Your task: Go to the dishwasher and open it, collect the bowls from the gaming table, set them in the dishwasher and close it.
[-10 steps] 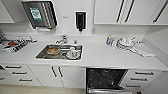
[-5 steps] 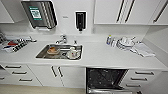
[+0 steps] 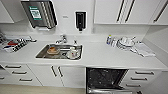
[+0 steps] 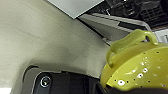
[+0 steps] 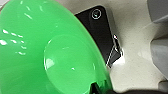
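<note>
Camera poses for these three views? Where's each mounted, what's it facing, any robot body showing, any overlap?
Head: high on robot, looking forward-down at counter, sink, open dishwasher.
Left wrist: on left arm, past yellow-green bowl toward floor and dishwasher; dark robot plate below.
Right wrist: on right arm, facing green bowl and floor; dark plate behind.
Shared: head and left wrist both see the dishwasher.

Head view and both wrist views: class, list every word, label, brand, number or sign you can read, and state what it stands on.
No text can be read in any of the views.
Green-and-white label on the paper towel dispenser: too blurred to read.
Small mark on the wall beside the soap dispenser: too small to read.
Bottle on the counter: its label is blurred.
Yellow-green bowl and bright green bowl: no writing seen.
</note>
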{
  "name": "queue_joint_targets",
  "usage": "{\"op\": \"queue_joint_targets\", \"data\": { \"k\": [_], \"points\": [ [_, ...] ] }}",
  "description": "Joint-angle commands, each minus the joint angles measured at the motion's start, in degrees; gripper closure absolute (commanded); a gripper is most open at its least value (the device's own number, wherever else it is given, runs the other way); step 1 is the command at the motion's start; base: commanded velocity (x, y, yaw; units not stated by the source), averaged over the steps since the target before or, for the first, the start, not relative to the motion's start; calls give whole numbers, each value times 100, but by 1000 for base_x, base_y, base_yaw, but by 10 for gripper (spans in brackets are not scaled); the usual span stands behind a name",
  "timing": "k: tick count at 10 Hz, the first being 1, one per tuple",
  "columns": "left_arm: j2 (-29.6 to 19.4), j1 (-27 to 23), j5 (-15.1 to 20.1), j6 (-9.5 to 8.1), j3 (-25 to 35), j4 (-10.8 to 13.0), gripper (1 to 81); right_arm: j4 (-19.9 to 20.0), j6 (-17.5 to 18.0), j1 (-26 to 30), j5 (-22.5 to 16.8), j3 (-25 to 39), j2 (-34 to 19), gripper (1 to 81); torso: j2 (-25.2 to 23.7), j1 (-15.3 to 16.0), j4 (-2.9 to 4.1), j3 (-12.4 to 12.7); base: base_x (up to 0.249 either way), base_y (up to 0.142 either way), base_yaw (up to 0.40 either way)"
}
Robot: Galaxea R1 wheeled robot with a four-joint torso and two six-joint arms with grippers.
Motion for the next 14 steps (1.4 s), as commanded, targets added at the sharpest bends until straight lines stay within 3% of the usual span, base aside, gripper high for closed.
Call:
{"op": "queue_joint_targets", "data": {
  "k": [1,2,3,4,5,7,9,13,14],
  "points": [
    [-630,-904,157,-454,694,509,811,-35,-12,170,-354,93,-205,811,0,0,0,2,0,0,0],
    [-578,-1027,785,-454,1035,683,811,-26,-12,188,-354,110,-213,811,0,0,0,0,0,0,0],
    [-612,-1142,1856,-463,1662,879,811,-26,-12,188,-354,110,-222,811,0,0,0,0,0,0,0],
    [-856,-1368,2872,-463,2633,923,811,-26,-12,179,-354,119,-248,811,2,0,0,0,0,0,0],
    [-1111,-1658,3287,-463,3275,923,811,-26,-12,179,-354,128,-249,811,2,0,0,0,0,0,0],
    [-1604,-2090,3640,-472,4095,870,811,-26,-12,179,-354,171,-249,811,5,0,0,-2,0,0,0],
    [-1808,-2381,3782,-481,4439,827,811,-43,-12,187,-354,198,-266,811,5,0,0,-459,0,0,0],
    [-1746,-2987,4123,-481,4650,826,811,-43,-21,188,-354,312,-328,811,5,2,0,-1076,0,0,0],
    [-1755,-3197,4247,-489,4756,818,811,-43,-21,196,-354,330,-336,811,9,2,0,-710,0,0,0]
  ]
}}
